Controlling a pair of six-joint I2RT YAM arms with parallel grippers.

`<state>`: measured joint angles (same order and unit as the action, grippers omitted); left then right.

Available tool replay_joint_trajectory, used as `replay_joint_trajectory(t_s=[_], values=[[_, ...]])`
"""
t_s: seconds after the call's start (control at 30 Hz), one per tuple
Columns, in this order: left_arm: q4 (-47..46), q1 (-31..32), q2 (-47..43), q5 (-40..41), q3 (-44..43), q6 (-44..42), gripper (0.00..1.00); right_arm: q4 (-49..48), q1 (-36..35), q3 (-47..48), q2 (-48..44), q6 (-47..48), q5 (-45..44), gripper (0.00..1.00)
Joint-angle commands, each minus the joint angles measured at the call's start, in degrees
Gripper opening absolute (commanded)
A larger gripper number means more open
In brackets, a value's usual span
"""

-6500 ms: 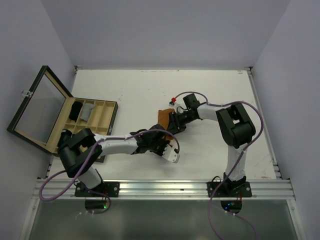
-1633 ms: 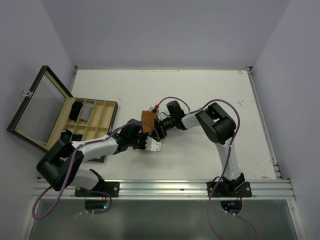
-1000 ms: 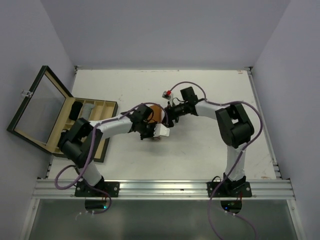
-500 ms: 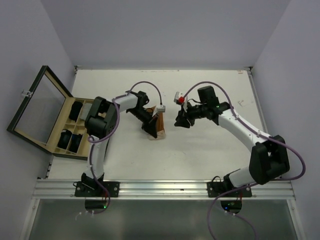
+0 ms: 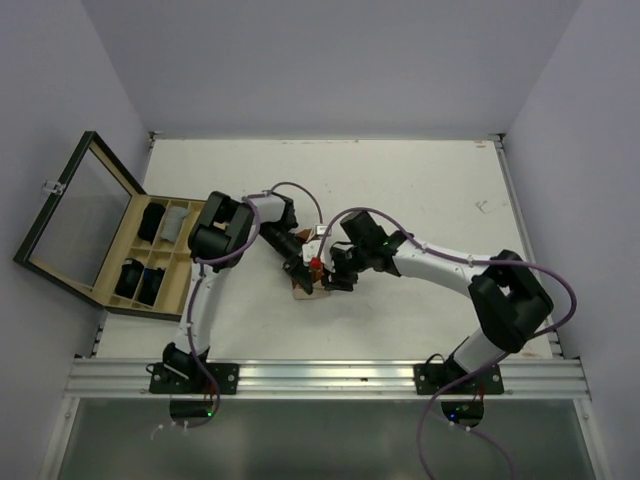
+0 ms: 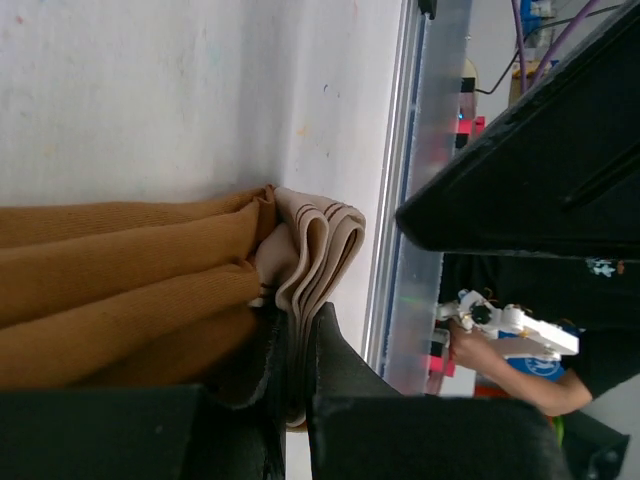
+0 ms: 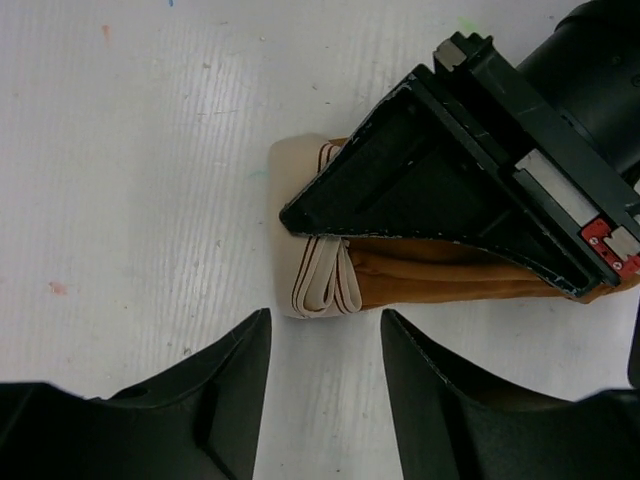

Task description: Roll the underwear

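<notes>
Across the whole overhead view, a white table (image 5: 430, 190), hemmed by pale walls (image 5: 60, 90) on the left, far and right sides and by a metal rail (image 5: 330, 376) along the near edge. Broad bare surface behind both arms and out toward the right edge; narrower room between the arms and the rail.

At the table's left edge, hanging partly over it, a compartmented wooden box (image 5: 184, 204), its glass lid (image 5: 72, 215) swung open against the left wall.

From the near-left base, the left arm (image 5: 200, 296) climbs along the box's right rim, folds at the elbow beside it and reaches to mid-table. From the near-right base, the right arm (image 5: 440, 266) bends back and sweeps leftward in a low arc to meet it.

Mid-table, the left gripper (image 6: 293, 370), clamped narrow on the orange-brown underwear (image 7: 450, 272), pinching it close to the beige waistband (image 7: 315, 285).

Facing it, the right gripper (image 7: 325, 335), jaws apart with only bare table in the gap, just beside the waistband end and, as far as the wrist view shows, not touching it.

The orange-brown underwear itself lies on the table in bunched folds between the two grippers, the waistband's layered, dark-striped edges poking out past the left gripper's tip.

Inside the box, black underwear (image 5: 152, 222) in the far row's end compartment, grey striped underwear (image 5: 176, 222) in the next one, and two more black pieces (image 5: 130, 278) side by side in the near row.
</notes>
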<state>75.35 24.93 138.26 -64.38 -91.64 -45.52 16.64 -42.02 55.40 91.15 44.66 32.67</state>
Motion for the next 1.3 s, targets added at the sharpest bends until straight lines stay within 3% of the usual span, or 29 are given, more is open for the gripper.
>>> replay_joint_trajectory(t_s=[0.0, 0.2, 0.57, 0.63, 0.67, 0.77, 0.8, 0.83, 0.9, 1.0, 1.27], values=[[-10.05, 0.91, 6.59, 25.44, 3.04, -5.46, 0.03, -5.04, -2.09, -0.99, 1.48, 4.73, -0.59, 0.52], [-10.22, 0.91, 6.5, 25.18, 3.22, -5.46, 0.03, -7.06, -5.0, -2.13, 3.68, 4.56, -0.15, 0.58], [-10.75, 0.56, 6.06, 24.83, 3.57, -5.11, 0.06, -10.05, -8.08, -1.7, 8.95, 3.94, -1.9, 0.56], [-10.75, 0.47, 6.06, 24.74, 3.66, -5.19, 0.06, -10.66, -8.08, -1.43, 10.53, 3.5, -1.9, 0.52], [-10.84, 0.47, 5.97, 24.74, 3.66, -5.02, 0.07, -11.1, -8.08, -1.43, 10.88, 2.98, -1.73, 0.4], [-12.15, 0.38, 5.01, 24.39, 4.97, -4.32, 0.09, -11.11, -8.08, -1.43, 11.68, 2.18, -0.94, 0.19], [-12.51, 0.3, 3.79, 24.04, 5.5, -4.06, 0.1, -10.76, -8.16, -1.34, 11.85, 1.83, 0.11, 0.05], [-13.47, 0.21, 2.99, 23.6, 6.02, -3.79, 0.16, -9.62, -8.08, -1.17, 12.46, 1.39, 0.73, 0.01], [-14.7, -0.23, -0.86, 21.76, 8.12, -2.65, 0.2, -7.95, -7.64, -0.55, 13.08, 1.13, 2.13, 0.0], [-18.21, -1.63, -7.79, 20.0, 10.59, 0.67, 0.38, -3.47, -7.46, 0.85, 15.27, 1.04, 5.3, 0.0], [-28.14, -12.17, -31.26, 14.54, 12.26, 9.48, 0.44, 7.34, -4.84, 8.83, 23.62, -2.02, 13.97, 0.0]])
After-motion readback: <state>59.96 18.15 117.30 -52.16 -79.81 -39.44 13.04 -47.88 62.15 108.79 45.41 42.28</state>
